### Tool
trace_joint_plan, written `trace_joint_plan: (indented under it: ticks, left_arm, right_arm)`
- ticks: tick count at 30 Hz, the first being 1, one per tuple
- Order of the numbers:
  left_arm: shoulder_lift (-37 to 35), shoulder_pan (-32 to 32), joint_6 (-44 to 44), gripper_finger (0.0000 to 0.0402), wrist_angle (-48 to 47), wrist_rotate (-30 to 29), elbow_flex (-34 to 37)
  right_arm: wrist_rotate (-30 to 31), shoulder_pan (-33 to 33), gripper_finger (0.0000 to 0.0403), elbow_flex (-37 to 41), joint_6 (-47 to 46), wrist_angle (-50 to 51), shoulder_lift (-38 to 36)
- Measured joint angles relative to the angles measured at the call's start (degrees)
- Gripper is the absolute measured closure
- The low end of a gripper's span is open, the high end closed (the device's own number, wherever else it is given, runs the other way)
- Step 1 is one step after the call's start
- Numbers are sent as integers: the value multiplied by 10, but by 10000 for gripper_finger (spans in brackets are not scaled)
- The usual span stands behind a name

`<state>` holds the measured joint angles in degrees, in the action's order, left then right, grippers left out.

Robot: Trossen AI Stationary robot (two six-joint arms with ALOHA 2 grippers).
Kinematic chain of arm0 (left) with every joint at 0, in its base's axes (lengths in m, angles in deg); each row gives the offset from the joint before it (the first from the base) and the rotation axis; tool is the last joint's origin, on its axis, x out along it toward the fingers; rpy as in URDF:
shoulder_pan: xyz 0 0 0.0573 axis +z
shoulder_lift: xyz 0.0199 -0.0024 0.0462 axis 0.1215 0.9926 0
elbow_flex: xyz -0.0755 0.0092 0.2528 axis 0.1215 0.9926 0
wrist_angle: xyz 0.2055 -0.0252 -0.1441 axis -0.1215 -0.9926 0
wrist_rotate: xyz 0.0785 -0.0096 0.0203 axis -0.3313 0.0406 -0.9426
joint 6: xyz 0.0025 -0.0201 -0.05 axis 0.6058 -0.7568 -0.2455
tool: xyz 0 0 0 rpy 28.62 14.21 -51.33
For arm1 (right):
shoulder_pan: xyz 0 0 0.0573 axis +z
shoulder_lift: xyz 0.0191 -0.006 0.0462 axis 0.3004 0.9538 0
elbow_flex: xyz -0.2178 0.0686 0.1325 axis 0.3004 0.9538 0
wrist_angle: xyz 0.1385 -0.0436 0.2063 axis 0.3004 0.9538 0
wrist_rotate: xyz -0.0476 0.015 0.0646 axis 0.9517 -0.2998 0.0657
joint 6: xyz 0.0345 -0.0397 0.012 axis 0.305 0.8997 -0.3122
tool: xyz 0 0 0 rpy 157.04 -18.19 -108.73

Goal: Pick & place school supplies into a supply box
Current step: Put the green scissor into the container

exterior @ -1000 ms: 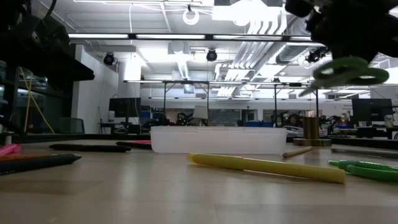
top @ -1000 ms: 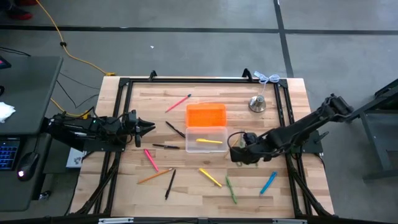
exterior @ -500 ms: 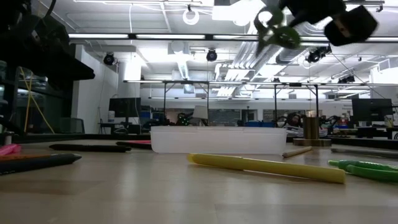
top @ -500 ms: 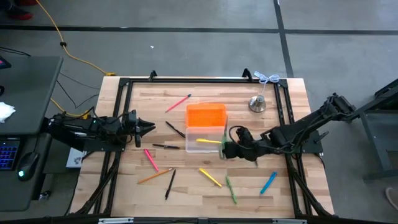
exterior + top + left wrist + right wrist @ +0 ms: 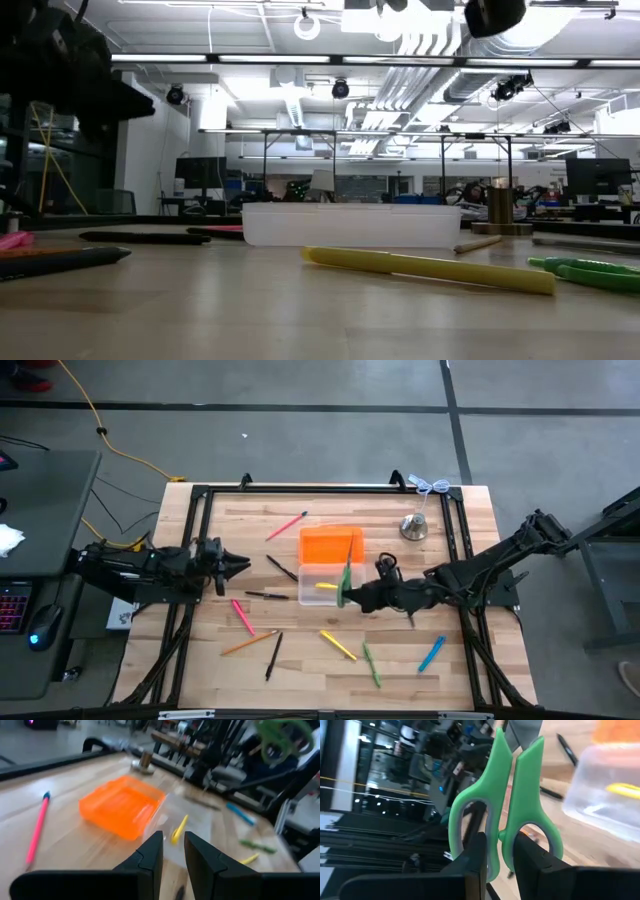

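The right gripper (image 5: 352, 597) holds the scissors (image 5: 345, 578) above the clear box (image 5: 330, 584), its fingers (image 5: 472, 865) pinched on the green handles. In the right wrist view the scissors (image 5: 506, 795) show two bright green plastic loops with a paler grey lining inside each ring, the handles pressed together and the grey blades closed, pointing away from the gripper. From above, the scissors appear as a thin green strip lying across the right end of the box and reaching toward the orange lid (image 5: 331, 544).

The box is small, rectangular and see-through, standing open near the middle of the wooden table (image 5: 470, 520); its bright orange lid lies folded back flat on the far side. One yellow pen (image 5: 334, 587) lies inside it.

The left gripper (image 5: 243, 563) hangs over the left side of the table, well apart from the box, holding nothing; its fingers (image 5: 150, 857) stand close together with a narrow gap.

The other supplies lie scattered on the table: a pink pencil (image 5: 286, 526) beyond the lid, two black pens (image 5: 281, 568) left of the box, a pink marker (image 5: 242, 616), an orange pencil (image 5: 248, 643) and another black pen (image 5: 273, 655) toward the near left, a yellow marker (image 5: 337, 644) and a green marker (image 5: 371, 665) in front of the box, and a blue pen (image 5: 431, 654) at the near right. A silver bell (image 5: 414, 526) stands near the far right corner.
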<state>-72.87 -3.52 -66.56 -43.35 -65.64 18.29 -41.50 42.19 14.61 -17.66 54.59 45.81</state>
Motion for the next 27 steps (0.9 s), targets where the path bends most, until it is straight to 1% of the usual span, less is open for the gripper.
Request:
trace_joint_plan:
  ticks: [9,15,21,25,27]
  left_arm:
    - [0,0,1,291,72,1,0]
    - [16,0,0,291,138,26,-2]
    - [72,0,-1,291,233,42,-2]
    - [132,0,-3,291,313,53,-3]
    - [167,0,-9,291,353,59,-3]
  right_arm:
    - [25,0,349,0,48,-44,0]
    - [39,0,349,0,95,-86,2]
    - [38,0,349,0,136,-106,2]
    - [37,0,349,0,161,-123,9]
    - [25,-1,349,0,180,-139,15]
